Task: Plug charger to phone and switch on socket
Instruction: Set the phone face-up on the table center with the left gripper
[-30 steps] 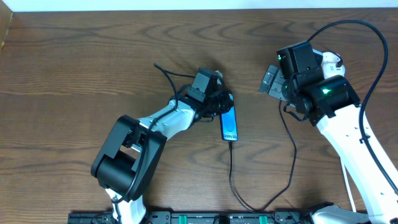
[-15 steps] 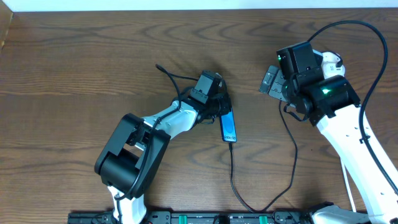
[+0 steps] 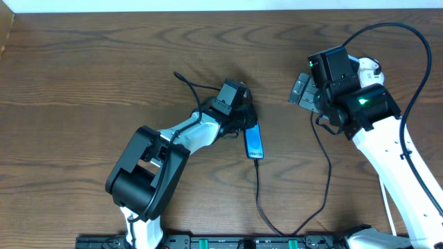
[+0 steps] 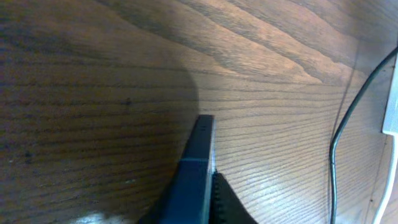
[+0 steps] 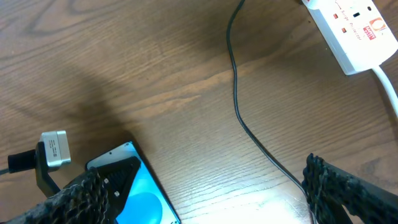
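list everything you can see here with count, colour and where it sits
table: 1, brown wood, under everything
phone: 1, blue screen with black edge, mid table
charger cable: 1, thin black, from the phone's near end, looping by the front edge, then up toward the right arm
socket: 1, white with red markings, top right of the right wrist view
white cord: 1, trailing from the socket
grey block: 1, silver grey, left of the phone, cannot tell what
left arm: 1, white and black
right arm: 1, white and black
left end effector: 1, black, closed on the phone
right end effector: 1, black, open
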